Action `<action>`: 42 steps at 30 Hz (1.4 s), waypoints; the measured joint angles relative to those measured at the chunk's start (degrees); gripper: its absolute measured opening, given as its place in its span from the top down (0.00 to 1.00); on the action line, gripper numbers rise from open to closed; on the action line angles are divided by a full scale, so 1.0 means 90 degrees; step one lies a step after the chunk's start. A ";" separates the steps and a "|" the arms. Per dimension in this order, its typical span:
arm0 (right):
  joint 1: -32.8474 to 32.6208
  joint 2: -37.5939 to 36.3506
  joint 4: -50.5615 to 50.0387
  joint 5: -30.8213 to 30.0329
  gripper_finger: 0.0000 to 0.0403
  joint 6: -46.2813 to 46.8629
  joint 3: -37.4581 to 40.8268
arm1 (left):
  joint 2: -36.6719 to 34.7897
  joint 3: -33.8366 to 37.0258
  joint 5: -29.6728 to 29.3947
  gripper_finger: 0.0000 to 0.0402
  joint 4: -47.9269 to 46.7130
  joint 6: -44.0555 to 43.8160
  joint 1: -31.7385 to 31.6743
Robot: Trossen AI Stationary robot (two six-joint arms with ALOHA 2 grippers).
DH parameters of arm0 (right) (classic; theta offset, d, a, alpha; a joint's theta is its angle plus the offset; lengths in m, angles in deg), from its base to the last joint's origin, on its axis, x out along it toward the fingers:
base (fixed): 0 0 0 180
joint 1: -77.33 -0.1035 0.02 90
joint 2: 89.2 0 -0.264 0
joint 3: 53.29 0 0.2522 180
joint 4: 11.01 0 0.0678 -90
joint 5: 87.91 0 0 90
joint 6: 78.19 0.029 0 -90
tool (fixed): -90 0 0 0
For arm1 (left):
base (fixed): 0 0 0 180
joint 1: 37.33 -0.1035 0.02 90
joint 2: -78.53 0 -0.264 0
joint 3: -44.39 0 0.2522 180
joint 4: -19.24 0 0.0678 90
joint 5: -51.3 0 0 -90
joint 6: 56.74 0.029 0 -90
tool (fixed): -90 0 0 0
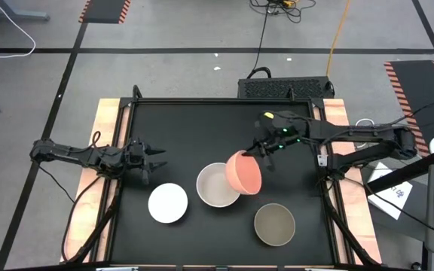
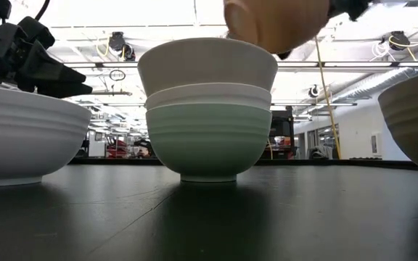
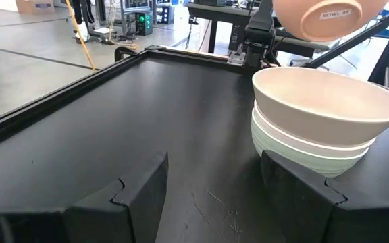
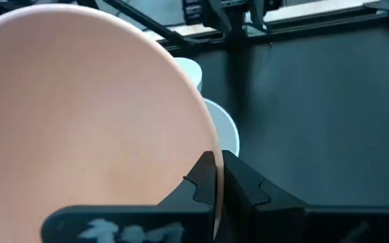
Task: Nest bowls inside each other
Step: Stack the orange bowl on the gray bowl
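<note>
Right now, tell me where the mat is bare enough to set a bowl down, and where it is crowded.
Free: the far part of the black mat, between the table's far edge and the bowls. Also the near-left corner, left of the white bowl.

Crowded: the near middle, where the white bowl, the stacked bowls and the olive-tan bowl sit, with the right gripper holding the coral-pink bowl tilted over the stack.

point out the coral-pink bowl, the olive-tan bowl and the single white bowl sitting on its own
coral-pink bowl point(image 1: 244, 173), high view, on its inner wall as it hangs tilted
olive-tan bowl point(image 1: 274, 223), high view, on the middle of its inside
white bowl point(image 1: 167, 203), high view, on the middle of its inside
</note>
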 joint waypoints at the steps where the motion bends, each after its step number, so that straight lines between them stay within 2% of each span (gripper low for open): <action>1: -0.0007 0.0164 -0.0174 -0.0010 1.00 -0.0078 -0.0193 | 0.0000 0.0000 0.0000 0.41 0.0001 0.0001 0.0001; 7: -0.0007 0.1119 -0.1577 -0.0277 1.00 -0.0475 -0.1491 | 0.0000 0.0000 0.0001 0.41 0.0002 0.0036 -0.0002; 15: -0.0073 0.2144 -0.2662 -0.0272 1.00 -0.0625 -0.2884 | 0.0000 0.0000 0.0003 0.41 0.0002 0.0147 -0.0002; 30: -0.0621 0.3608 -0.3337 -0.0274 1.00 -0.0721 -0.4140 | 0.0001 0.0000 0.0010 0.41 0.0000 0.0286 0.0001; 36: -0.0651 0.4281 -0.4373 -0.0820 1.00 -0.0989 -0.4945 | 0.0002 0.0000 0.0071 0.41 -0.0001 0.0284 0.0001; 42: -0.0697 0.4655 -0.5061 -0.1263 1.00 -0.1040 -0.5327 | 0.0000 0.0000 0.0153 0.41 -0.0003 0.0286 0.0001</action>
